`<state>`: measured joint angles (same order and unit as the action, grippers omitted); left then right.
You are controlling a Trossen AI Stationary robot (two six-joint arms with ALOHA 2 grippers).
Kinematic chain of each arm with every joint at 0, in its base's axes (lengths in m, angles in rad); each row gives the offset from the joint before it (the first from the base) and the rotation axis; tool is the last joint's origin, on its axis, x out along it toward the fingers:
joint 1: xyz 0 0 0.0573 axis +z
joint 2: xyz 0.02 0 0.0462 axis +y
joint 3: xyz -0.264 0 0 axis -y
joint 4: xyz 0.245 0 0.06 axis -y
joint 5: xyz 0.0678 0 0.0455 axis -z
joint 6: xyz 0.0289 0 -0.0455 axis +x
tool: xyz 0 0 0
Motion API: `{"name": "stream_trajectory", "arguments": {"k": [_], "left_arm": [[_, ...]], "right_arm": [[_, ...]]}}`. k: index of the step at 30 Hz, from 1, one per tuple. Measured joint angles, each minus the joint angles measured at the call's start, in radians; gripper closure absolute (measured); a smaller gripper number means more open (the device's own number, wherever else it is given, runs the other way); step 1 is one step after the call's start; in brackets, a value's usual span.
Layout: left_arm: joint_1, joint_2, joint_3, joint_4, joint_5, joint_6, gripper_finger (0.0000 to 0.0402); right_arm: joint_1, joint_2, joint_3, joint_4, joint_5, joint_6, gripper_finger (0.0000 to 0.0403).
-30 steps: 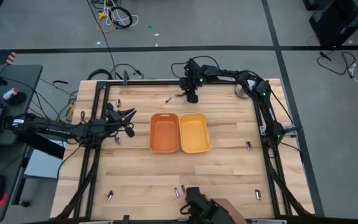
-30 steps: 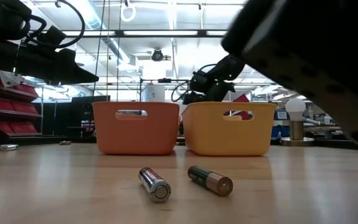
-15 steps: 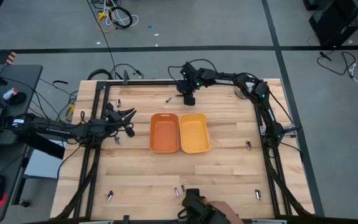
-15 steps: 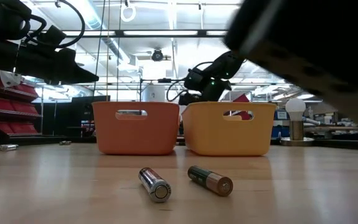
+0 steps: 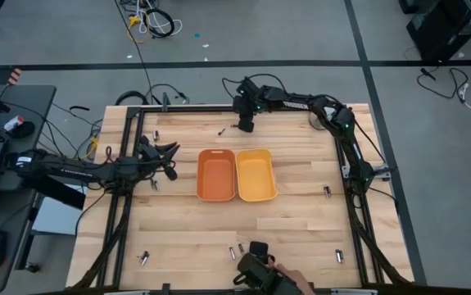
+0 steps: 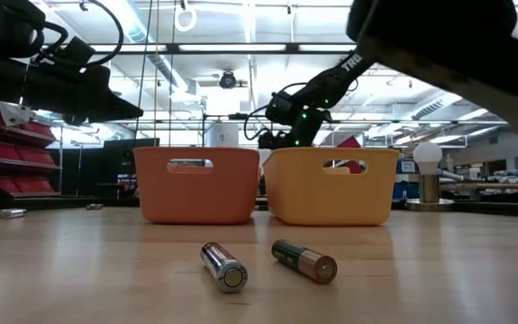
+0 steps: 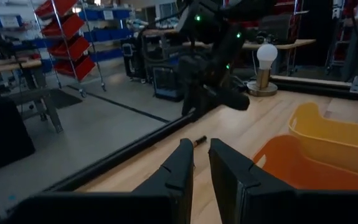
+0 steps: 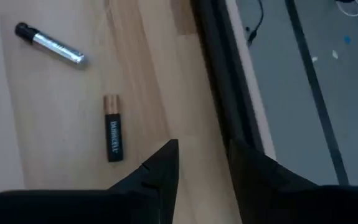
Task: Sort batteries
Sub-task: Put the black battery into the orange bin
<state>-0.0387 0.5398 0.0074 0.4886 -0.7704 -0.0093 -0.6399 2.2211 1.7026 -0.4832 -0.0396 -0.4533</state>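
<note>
Right tool (image 8: pixel 200 165) hangs above a dark battery (image 8: pixel 114 136), fingers apart; left tool (image 7: pixel 201 163) likewise parted.

Two batteries (image 8: pixel 114 136) beside open gripper (image 8: pixel 202 163)

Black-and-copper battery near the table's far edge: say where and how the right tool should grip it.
Grip the black-and-copper battery across the middle of its black body, coming straight down from above. It lies flat on bare wood, clear of the silver battery, so fingers can straddle its sides. The right tool is open beside it.
</note>
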Motion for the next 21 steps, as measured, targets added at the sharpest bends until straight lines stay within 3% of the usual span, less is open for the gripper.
{"name": "stream_trajectory", "arguments": {"k": [6, 11, 15, 21], "left_arm": [[0.034, 0.058, 0.009, -0.028, -0.001, -0.071, 0.0340], [0.150, 0.136, 0.081, -0.062, 0.010, -0.080, 0.0304], [0.279, 0.209, 0.164, -0.108, 0.151, -0.087, 0.0273], [0.510, 0.374, 0.338, -0.239, 0.471, -0.104, 0.0251]], "right_arm": [[0.000, 0.000, 0.014, -0.061, -0.146, -0.081, 0.0280], [0.014, 0.000, 0.014, -0.081, -0.166, -0.129, 0.0280], [0.023, 0.000, 0.014, -0.110, -0.165, -0.154, 0.0280], [0.020, 0.000, 0.014, -0.108, -0.165, -0.178, 0.0280]]}}
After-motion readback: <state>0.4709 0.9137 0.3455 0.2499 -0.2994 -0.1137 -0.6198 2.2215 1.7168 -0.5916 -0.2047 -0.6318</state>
